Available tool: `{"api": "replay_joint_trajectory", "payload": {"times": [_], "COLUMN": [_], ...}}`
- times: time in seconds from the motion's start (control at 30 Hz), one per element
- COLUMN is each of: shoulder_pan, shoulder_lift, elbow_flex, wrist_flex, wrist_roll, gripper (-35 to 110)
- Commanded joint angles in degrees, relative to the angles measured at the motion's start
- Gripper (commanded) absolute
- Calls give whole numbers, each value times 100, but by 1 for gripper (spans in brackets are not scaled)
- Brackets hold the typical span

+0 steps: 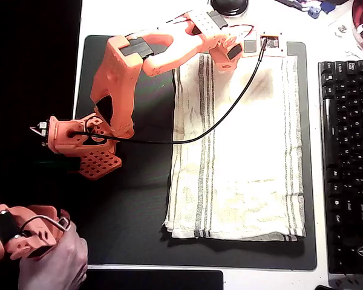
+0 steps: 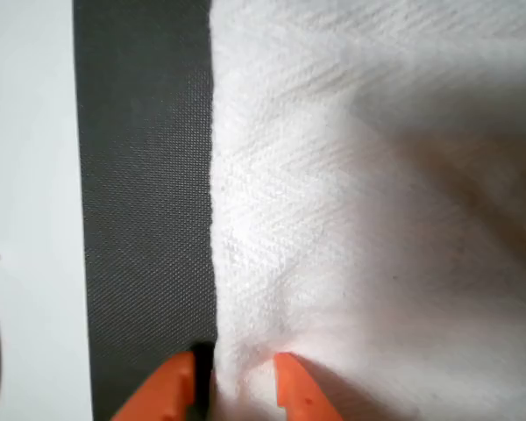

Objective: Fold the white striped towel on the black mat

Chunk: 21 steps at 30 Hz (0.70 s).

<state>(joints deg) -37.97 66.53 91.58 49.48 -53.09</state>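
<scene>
The gripper [image 2: 235,386] is pinching the towel [image 1: 239,151] at its far edge on the mat [image 1: 139,205]. It is probably best lifting only slightly, then dragging straight toward the near edge, keeping corners aligned.

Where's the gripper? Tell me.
Overhead view: the gripper sits at the towel's top edge, right of centre, near the mat's far edge.

1. In the overhead view, the orange arm [image 1: 139,57] hid the top left corner of the white striped towel [image 1: 242,163].
2. The wrist view's lower edge cut off the gripper [image 2: 237,386]; its fingers [image 2: 294,390] showed only as tips at the towel's edge.
3. The overhead view's right edge cropped the black keyboard [image 1: 348,151].
</scene>
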Motion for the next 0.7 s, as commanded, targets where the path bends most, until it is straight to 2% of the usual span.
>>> {"api": "replay_joint_trajectory", "payload": {"times": [0.0,0.27,0.67], "shoulder_pan": [62,202,202], "shoulder_lift": [44,466,2813], "elbow_flex": [105,246,659], "wrist_flex": [9,149,633], "wrist_roll": [-211,-334,-352], "gripper": [1,0,0]}}
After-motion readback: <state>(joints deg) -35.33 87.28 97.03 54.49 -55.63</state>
